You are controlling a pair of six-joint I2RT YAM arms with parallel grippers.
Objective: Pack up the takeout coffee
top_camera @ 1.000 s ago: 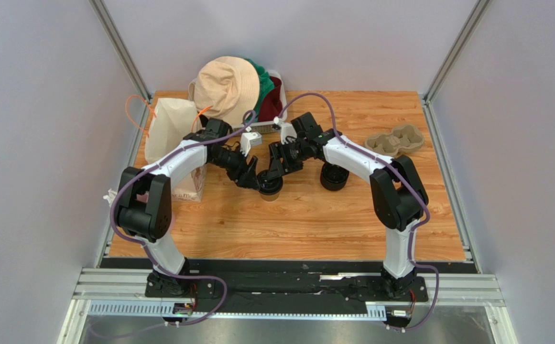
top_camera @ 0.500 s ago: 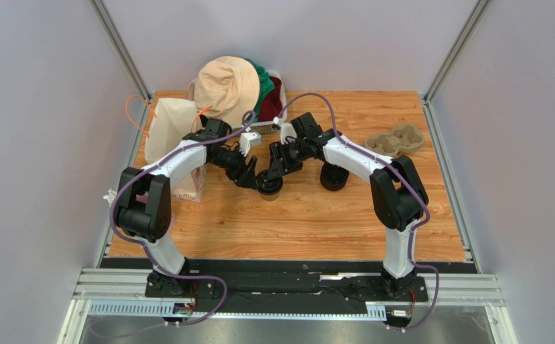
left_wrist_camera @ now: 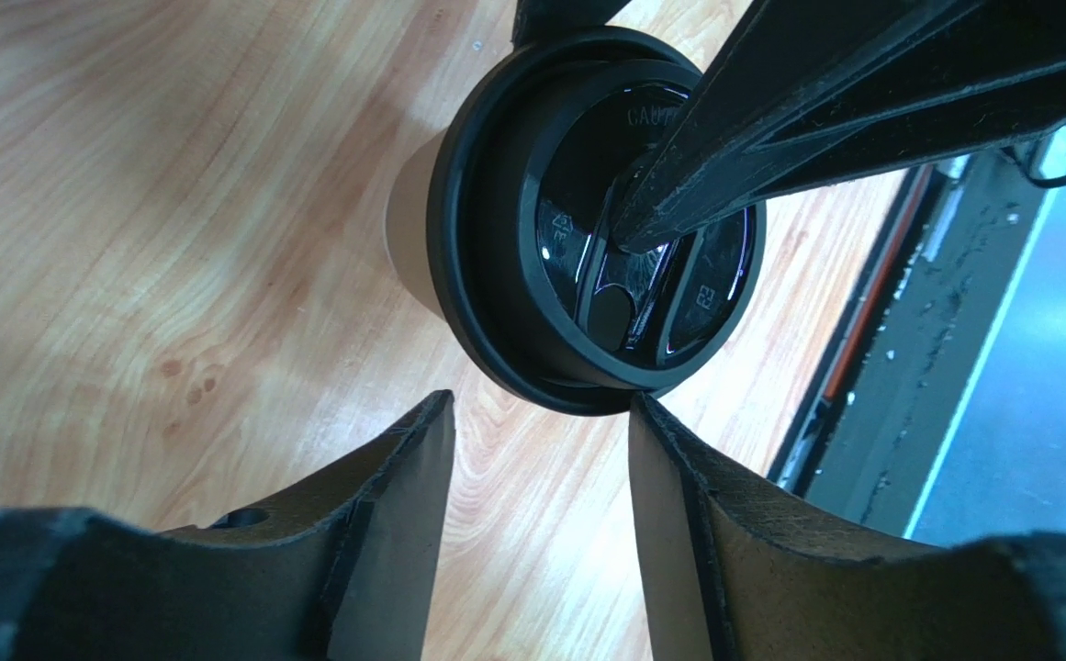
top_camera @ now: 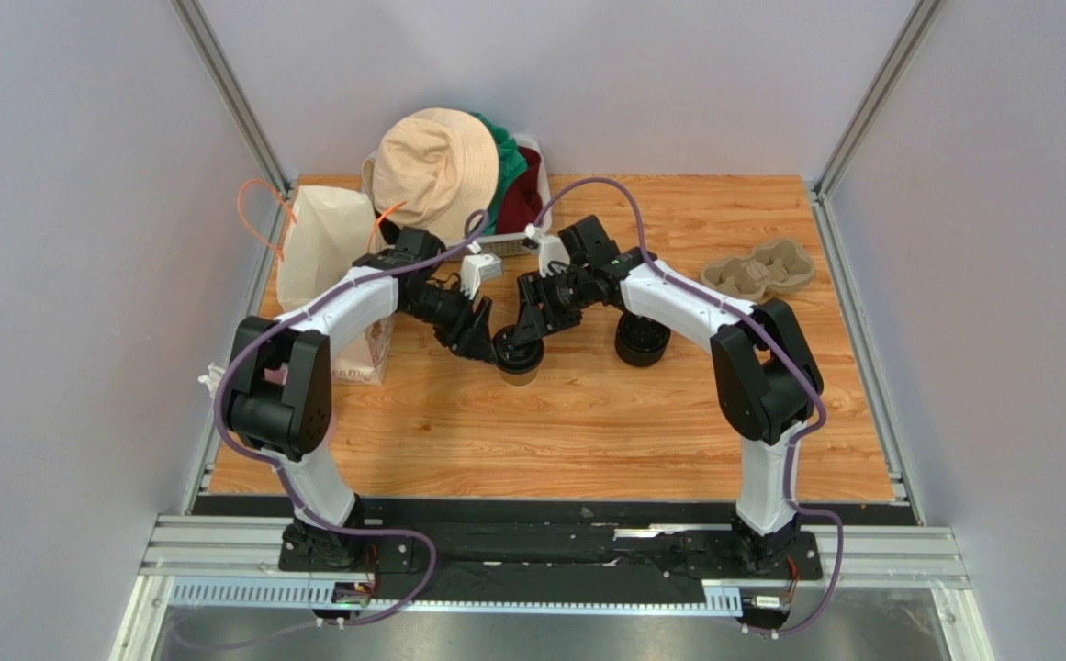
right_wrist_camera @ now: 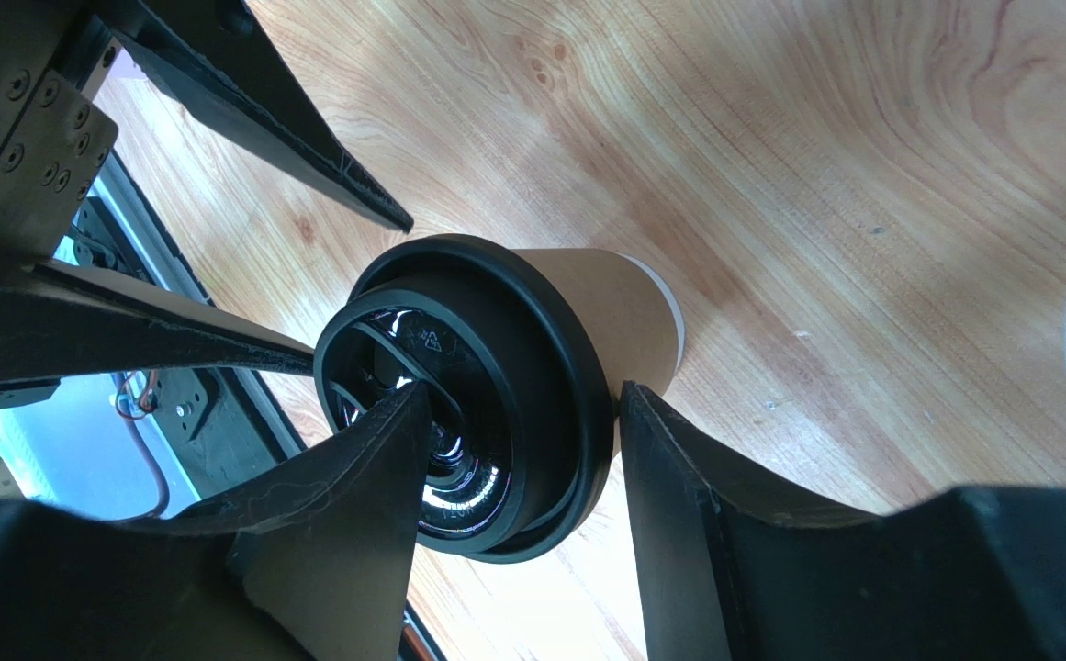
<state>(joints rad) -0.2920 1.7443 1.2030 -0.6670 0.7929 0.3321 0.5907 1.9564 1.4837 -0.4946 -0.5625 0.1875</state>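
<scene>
The wooden counter [top_camera: 566, 413] carries the takeout coffee [top_camera: 519, 353], upright near its middle. A stack of black lids [top_camera: 642, 340] stands to the right of it. A cardboard cup carrier [top_camera: 759, 269] lies by the right edge, a white paper bag [top_camera: 320, 248] stands at the left, and a white bin [top_camera: 544, 176] heaped with hats sits at the far edge.

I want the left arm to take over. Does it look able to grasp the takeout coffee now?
Probably, from the side: the left gripper is open just short of the takeout coffee, nothing between. The right gripper rests on its lid, blocking from above.
</scene>
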